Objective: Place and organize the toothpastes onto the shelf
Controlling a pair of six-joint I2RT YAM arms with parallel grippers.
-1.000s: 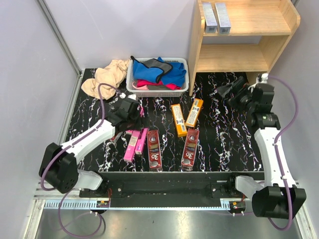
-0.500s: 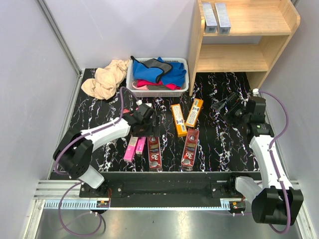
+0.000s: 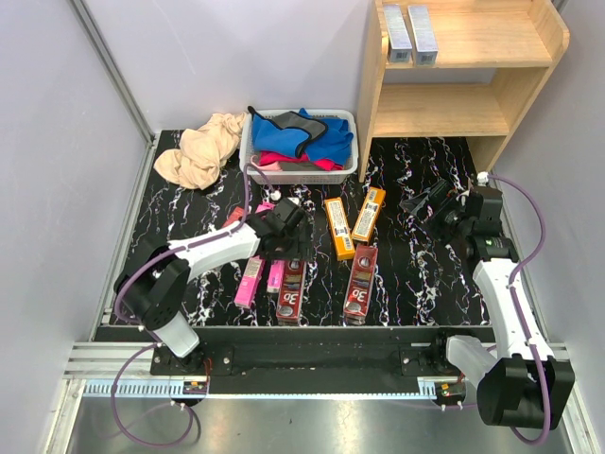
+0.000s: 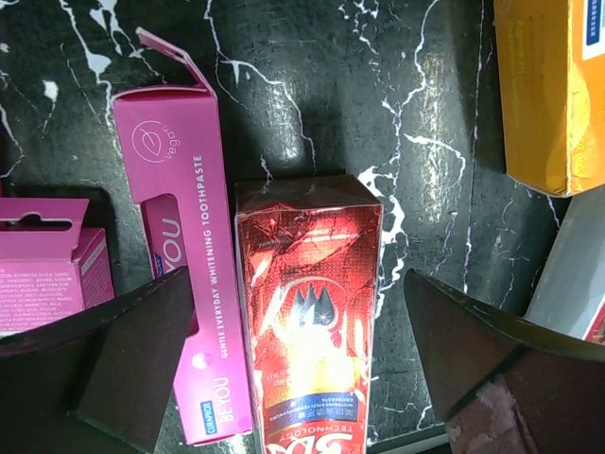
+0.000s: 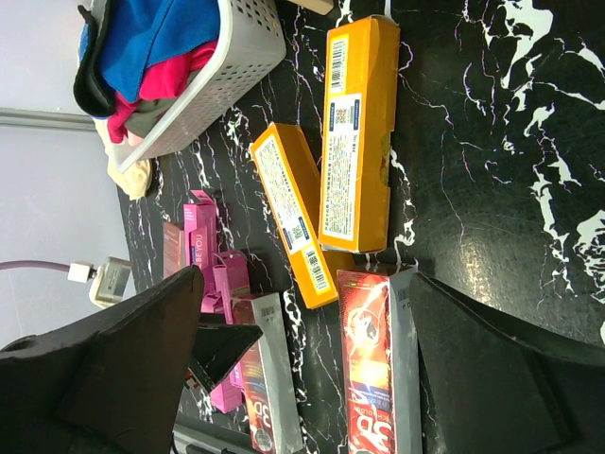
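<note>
Bright, even light (foil glare on red box [image 4: 307, 284]).

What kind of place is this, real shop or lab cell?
Most likely a lab robot cell, not a shop: bare grey panel walls on an aluminium post, arms bolted to a metal rail, and a staged wooden shelf beside scattered toothpastes.

A robotics lab test cell is shown, not a home or shop. A black marble-patterned tabletop [image 3: 416, 274] is enclosed by plain pale partition panels [image 3: 57, 142], framed at the upper left in aluminium profile [image 3: 113, 71]. Two white robot arms [image 3: 213, 251] with exposed purple cables [image 3: 543, 232] are mounted along the bottom edge, above a metal rail [image 3: 312, 383]. A wooden shelf [image 3: 473, 109] at the upper right and a white basket [image 3: 253, 156] are set at the far side.
</note>
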